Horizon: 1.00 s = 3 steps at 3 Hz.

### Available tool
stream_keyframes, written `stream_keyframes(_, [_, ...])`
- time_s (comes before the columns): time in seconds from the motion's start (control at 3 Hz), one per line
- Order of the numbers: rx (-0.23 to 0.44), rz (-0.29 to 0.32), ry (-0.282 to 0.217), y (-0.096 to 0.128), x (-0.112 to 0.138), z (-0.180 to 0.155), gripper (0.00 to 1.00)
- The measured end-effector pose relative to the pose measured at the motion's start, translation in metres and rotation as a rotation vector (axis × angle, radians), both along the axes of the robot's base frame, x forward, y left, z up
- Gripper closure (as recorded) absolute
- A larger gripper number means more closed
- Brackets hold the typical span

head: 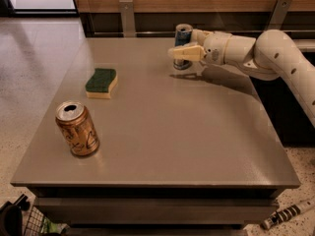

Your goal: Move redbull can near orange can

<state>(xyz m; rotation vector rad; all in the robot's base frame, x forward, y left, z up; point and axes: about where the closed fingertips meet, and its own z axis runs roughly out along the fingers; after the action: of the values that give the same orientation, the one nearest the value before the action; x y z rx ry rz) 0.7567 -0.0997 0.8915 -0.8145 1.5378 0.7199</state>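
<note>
The redbull can [183,34], slim, blue and silver, stands upright at the far middle of the table [187,132]. My gripper [181,44] reaches in from the right and is open around the can. One cream finger [185,52] crosses in front of the can's middle, and the other lies behind it on its right. The orange can [78,130], stout and orange-brown with an open silver top, stands upright near the table's front left corner, far from the redbull can.
A green and yellow sponge [101,82] lies on the left side of the table, between the two cans. A wooden wall with metal brackets [126,14] runs behind the table. A basket [29,222] sits on the floor at the front left.
</note>
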Motion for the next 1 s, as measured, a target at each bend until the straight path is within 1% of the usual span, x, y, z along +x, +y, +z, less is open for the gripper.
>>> stream_keyframes(0.67, [0.002, 0.01, 0.0, 0.0069, 0.0005, -0.0006, 0.64])
stream_keyframes(1.0, [0.002, 0.015, 0.001, 0.0104, 0.0005, -0.0009, 0.88])
